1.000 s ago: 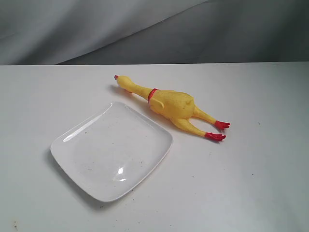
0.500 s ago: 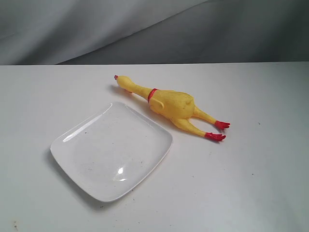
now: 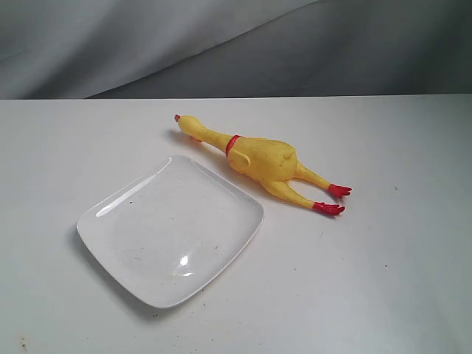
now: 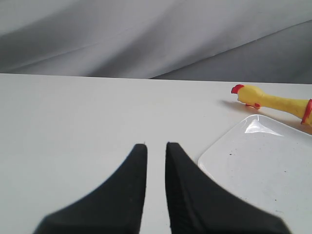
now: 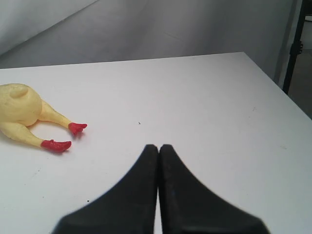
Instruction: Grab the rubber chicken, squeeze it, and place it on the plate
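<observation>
The yellow rubber chicken [image 3: 265, 162] lies flat on the white table, red beak toward the back left and red feet toward the right. The glossy white plate [image 3: 171, 230] sits just in front of it, with nothing on it and its far corner close to the chicken's body. Neither gripper appears in the exterior view. In the left wrist view, the left gripper [image 4: 156, 145] hovers over bare table with a narrow gap between its fingers, beside the plate [image 4: 258, 165] and the chicken's head [image 4: 251, 95]. The right gripper [image 5: 159, 146] is shut on nothing, some way from the chicken's legs [image 5: 53, 131].
A grey cloth backdrop [image 3: 236, 44] hangs behind the table. The table's right edge [image 5: 287, 92] and a black stand [image 5: 294, 46] beyond it show in the right wrist view.
</observation>
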Controlling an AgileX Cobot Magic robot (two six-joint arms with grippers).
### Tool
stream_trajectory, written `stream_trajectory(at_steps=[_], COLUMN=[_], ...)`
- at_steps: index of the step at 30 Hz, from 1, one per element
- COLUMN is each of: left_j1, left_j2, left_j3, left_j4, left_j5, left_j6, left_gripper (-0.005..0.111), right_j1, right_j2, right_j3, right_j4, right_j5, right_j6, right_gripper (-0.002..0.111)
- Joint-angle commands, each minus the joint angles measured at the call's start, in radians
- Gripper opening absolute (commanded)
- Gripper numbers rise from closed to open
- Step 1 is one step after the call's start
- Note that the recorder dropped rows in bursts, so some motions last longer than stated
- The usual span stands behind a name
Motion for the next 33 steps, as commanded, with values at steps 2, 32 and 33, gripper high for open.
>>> stream_trajectory(at_steps=[2, 32, 33], left_j1=[0.001, 0.001, 0.001], left_j2=[-0.002, -0.002, -0.002], left_j3=[0.005, 0.005, 0.005], left_j4=[0.0, 0.0, 0.0], left_j5=[-0.002, -0.002, -0.002], left_j6=[0.001, 0.001, 0.001], left_gripper=[0.015, 0.015, 0.015], right_j1=[-0.002, -0.002, -0.002], right_j2=[-0.004, -0.004, -0.004], right_j3=[0.003, -0.05, -0.096], right_j4=[-0.021, -0.085, -0.122], right_j5=[-0.091, -0.846, -0.81], right_j6=[-0.003, 0.556, 0.561], right_gripper=[0.0, 0.0, 0.0])
